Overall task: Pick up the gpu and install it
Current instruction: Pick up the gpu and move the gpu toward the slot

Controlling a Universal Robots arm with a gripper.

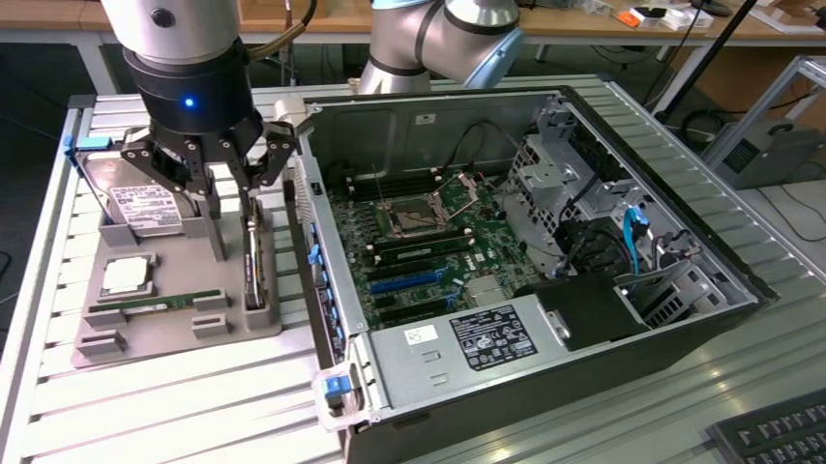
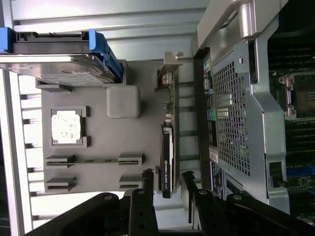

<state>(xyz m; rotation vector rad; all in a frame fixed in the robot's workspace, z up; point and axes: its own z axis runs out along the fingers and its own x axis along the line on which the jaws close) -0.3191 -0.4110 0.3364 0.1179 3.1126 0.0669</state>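
Pick-up step, pre-grasp: poised w/ gripper (image 2: 167, 179) spread apart either side of edge-on gpu (image 2: 167, 147) in grey holder (image 1: 149, 340), nothing clamped yet; prob. needs centred, square squeeze on thin card.

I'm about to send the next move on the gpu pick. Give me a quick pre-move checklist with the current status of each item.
1. Gripper jaws open: ok.
2. Nothing held in the gripper: ok.
3. gpu standing on edge in its slot of the gray tray: ok.
4. Fingers lined up on either side of the gpu, seen from the wrist view: ok.
5. Fingertips low enough to grip the card: cannot tell.
6. Computer case open, with the blue expansion slots looking free of any card: ok.
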